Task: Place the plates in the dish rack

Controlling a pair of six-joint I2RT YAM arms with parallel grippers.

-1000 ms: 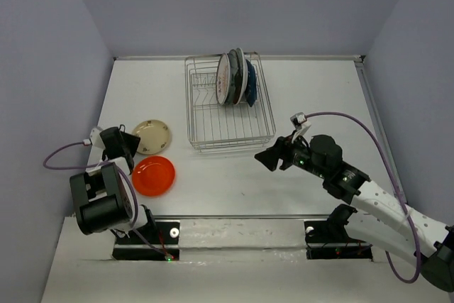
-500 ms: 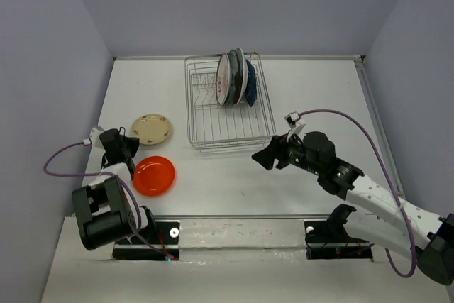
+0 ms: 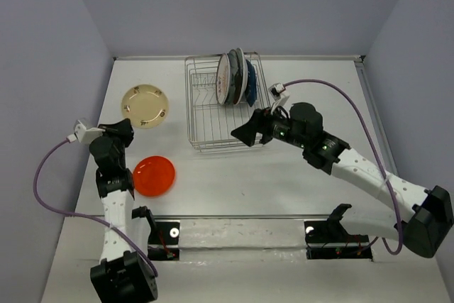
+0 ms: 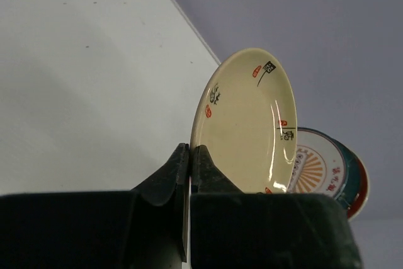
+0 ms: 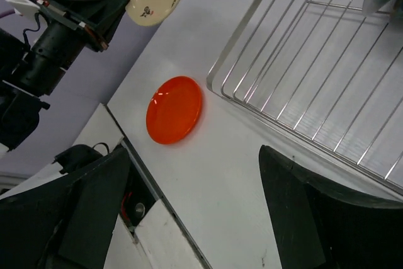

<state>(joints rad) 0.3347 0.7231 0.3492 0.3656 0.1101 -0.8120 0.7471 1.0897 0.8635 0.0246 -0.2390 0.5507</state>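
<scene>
My left gripper point(image 3: 122, 131) is now clamped on the rim of the cream plate point(image 3: 145, 105) — 1 second ago it sat open beside it. The plate is off the table point(image 3: 284, 175) now, raised and tilted, farther back than where it lay. My right gripper point(image 3: 245, 133) has swung left to the near edge of the dish rack point(image 3: 213, 145) — its jaws stand wider.

place: robot lab test cell | enclosure: plain lavender-grey walls point(image 3: 234, 5) boxing in a bare white table point(image 3: 312, 97) | rig: two arms point(image 3: 355, 168) bolted to a metal strip point(image 3: 241, 235) at the near edge, purple cable point(image 3: 319, 81) looping free | props: wire dish rack point(image 3: 213, 122), cream plate point(image 3: 145, 104), orange plate point(image 3: 153, 175)
</scene>
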